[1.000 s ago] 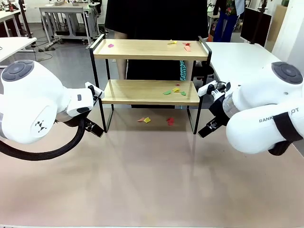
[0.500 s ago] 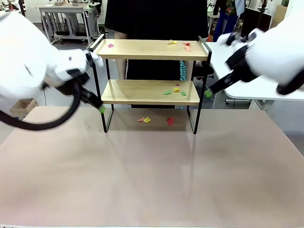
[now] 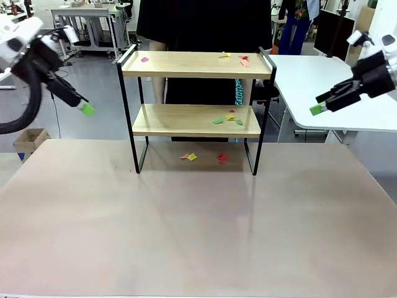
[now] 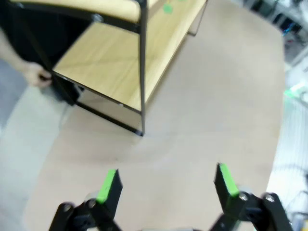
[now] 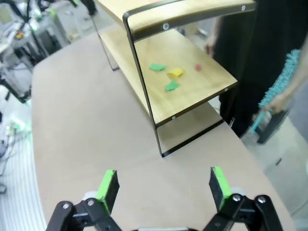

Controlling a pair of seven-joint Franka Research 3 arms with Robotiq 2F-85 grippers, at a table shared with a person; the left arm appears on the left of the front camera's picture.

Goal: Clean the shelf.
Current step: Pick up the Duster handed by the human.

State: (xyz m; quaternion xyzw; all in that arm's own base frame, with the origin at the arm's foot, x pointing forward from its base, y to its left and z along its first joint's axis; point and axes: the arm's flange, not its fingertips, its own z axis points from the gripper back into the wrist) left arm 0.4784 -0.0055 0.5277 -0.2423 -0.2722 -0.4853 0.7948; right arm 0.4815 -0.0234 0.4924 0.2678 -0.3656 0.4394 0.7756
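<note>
The shelf (image 3: 186, 64), strewn with paper scraps (image 3: 227, 118), stands at the far edge of the surface (image 3: 198, 236) — left gripper (image 4: 167, 179) and right gripper (image 5: 162, 184) hover, jaws apart.

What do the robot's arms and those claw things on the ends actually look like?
The left arm has a smooth, rounded white shell, and a thick black braided cable loops beneath it. The left gripper and right gripper are black, jointed metal. Each has two slim fingers faced with bright green pads.

1 shelf (image 3: 195, 64), 1 person (image 3: 205, 25), 1 duster (image 3: 237, 93), 2 robot arms (image 3: 28, 56) (image 3: 372, 77).
</note>
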